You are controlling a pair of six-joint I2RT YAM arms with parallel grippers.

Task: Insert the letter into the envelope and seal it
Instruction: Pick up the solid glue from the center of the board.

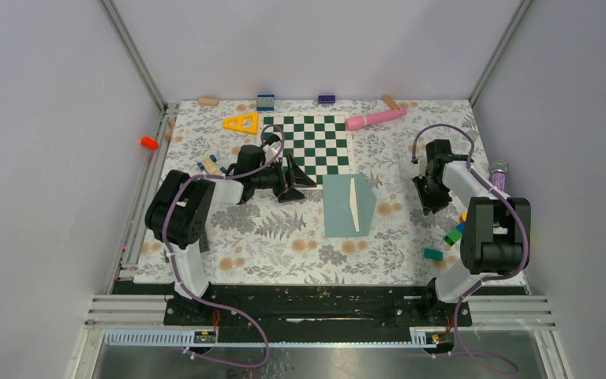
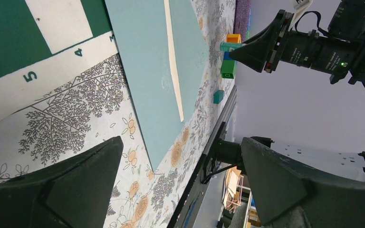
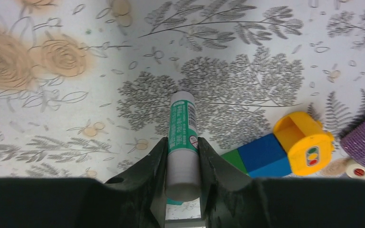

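The teal envelope (image 1: 347, 205) lies flat in the middle of the mat, its triangular flap open towards the right; the left wrist view shows it too (image 2: 147, 71). Of the letter I see only a narrow cream strip (image 1: 353, 204) along the flap's fold line (image 2: 173, 66). My left gripper (image 1: 292, 183) hovers open just left of the envelope, its jaws wide apart and empty (image 2: 180, 147). My right gripper (image 1: 430, 201) is down at the mat to the right of the envelope. Its fingers press both sides of a white and green glue stick (image 3: 183, 137).
A green-white chessboard (image 1: 308, 144) lies behind the envelope. A pink stick (image 1: 375, 118), a yellow triangle (image 1: 241, 123) and small blocks sit along the back. Coloured blocks (image 1: 456, 233) and a purple roll (image 1: 499, 174) crowd the right edge, with a yellow block (image 3: 304, 142) near the glue stick.
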